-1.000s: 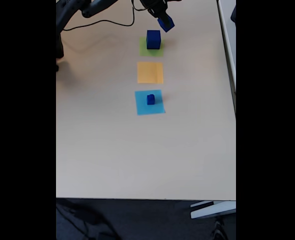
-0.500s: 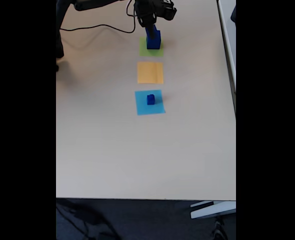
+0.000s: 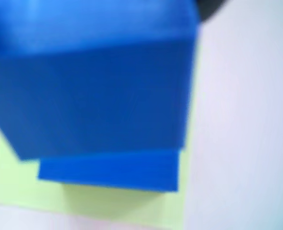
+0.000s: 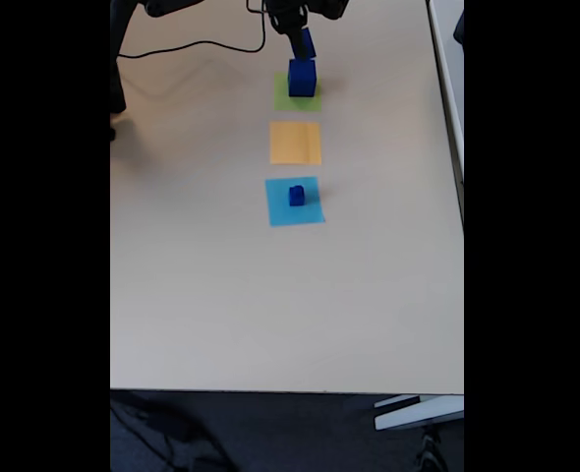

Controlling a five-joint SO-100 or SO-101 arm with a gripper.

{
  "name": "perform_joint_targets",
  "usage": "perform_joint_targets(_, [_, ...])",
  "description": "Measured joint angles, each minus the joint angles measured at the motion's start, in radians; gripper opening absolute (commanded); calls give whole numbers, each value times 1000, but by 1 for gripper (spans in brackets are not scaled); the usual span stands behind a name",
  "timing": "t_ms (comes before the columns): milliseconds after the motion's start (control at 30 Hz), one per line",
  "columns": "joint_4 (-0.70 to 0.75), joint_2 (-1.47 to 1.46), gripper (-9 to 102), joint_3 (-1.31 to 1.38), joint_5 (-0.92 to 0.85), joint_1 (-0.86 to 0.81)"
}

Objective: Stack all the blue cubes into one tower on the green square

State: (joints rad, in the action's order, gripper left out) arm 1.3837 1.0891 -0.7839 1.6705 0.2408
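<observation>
The large blue cube [image 4: 302, 79] stands on the green square [image 4: 284, 96] at the far end of the table. Directly above it my gripper [image 4: 299, 39] is shut on the medium blue cube [image 4: 304, 45], which hangs slightly tilted; I cannot tell whether the two cubes touch. The wrist view is blurred: the held medium cube [image 3: 88, 91] looms close, with an edge of the large cube [image 3: 108, 170] and the green square [image 3: 17, 179] below it. The small blue cube [image 4: 296, 196] sits on a flat light-blue square [image 4: 278, 214] nearer the camera.
An orange square [image 4: 296, 143] lies bare between the green and light-blue squares. A black cable [image 4: 192, 46] trails across the table's far left, beside the arm's dark base [image 4: 119, 59]. The table's right edge [image 4: 457, 177] runs close by.
My gripper has carried the medium cube from up and right of the green square to directly over the large cube. The small cube has stayed put.
</observation>
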Motion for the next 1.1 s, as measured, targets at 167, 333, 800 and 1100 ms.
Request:
perform_joint_targets(167, [-11, -12, 0, 0, 46, 2])
perform_joint_targets(333, [-11, -21, 0, 0, 69, 3])
perform_joint_targets(800, [-11, -78, 0, 18, 104, 3])
perform_joint_targets(1100, [-11, -123, 0, 46, 104, 3])
